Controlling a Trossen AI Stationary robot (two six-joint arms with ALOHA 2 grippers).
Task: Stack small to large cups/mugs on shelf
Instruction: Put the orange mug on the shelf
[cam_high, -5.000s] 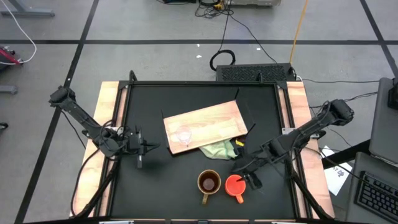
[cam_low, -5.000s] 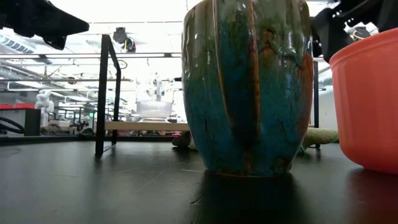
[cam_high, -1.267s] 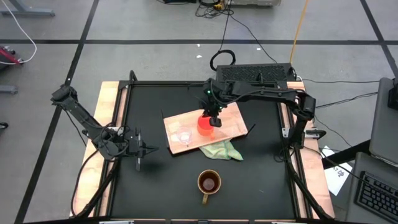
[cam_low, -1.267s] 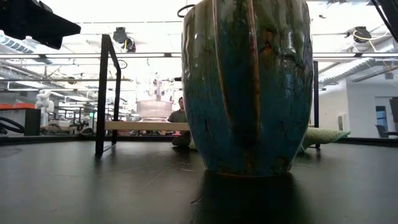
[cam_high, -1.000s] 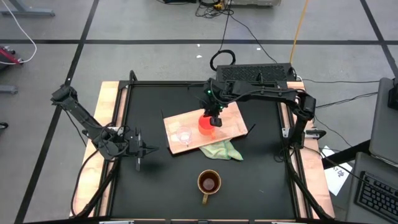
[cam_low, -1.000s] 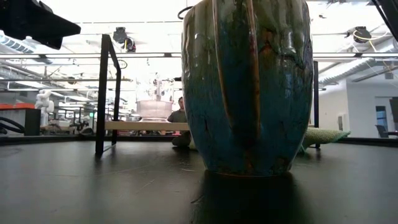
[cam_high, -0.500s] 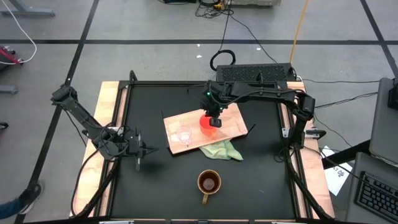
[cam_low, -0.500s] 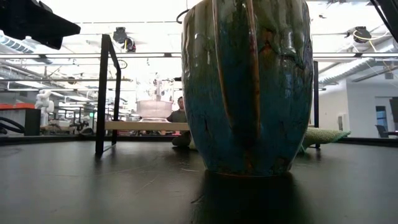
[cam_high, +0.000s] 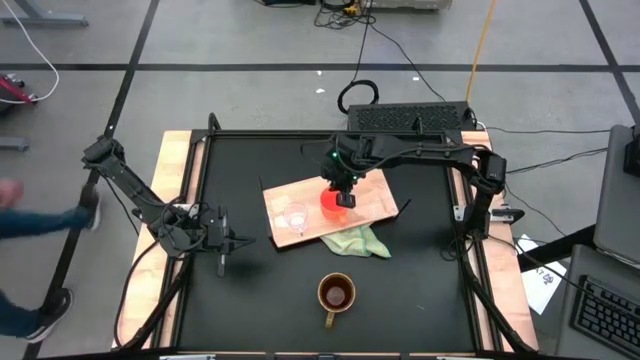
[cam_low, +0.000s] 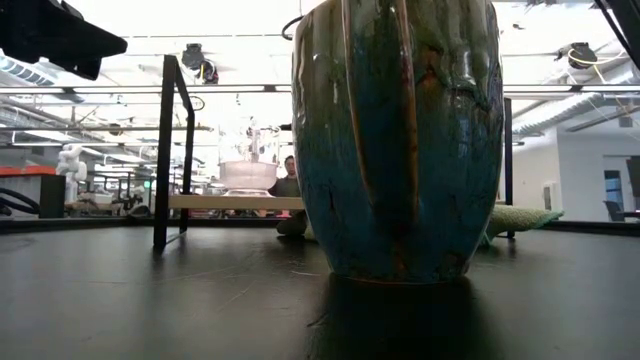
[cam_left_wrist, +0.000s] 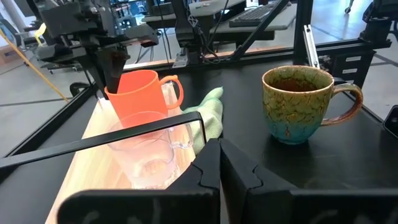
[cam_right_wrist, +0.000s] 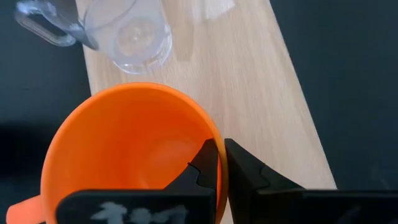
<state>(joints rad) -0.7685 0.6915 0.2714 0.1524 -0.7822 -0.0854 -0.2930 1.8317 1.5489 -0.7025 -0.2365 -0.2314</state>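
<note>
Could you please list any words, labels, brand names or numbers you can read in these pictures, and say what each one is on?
No text can be read in any view.
The white marks on the right gripper body in its own wrist view are too blurred to read.
The orange mug, glass cup, olive-brown mug and board show no lettering.

One clear glass cup (cam_high: 293, 217), one orange mug (cam_high: 330, 198), one olive-brown mug (cam_high: 335, 295), one wooden shelf (cam_high: 372, 195), one green cloth (cam_high: 356, 241).

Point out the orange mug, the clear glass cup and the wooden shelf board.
orange mug (cam_left_wrist: 138, 92), left wrist view, outer side wall.
clear glass cup (cam_right_wrist: 129, 38), right wrist view, its base seen from above.
wooden shelf board (cam_high: 368, 196), high view, bare right end.
</note>
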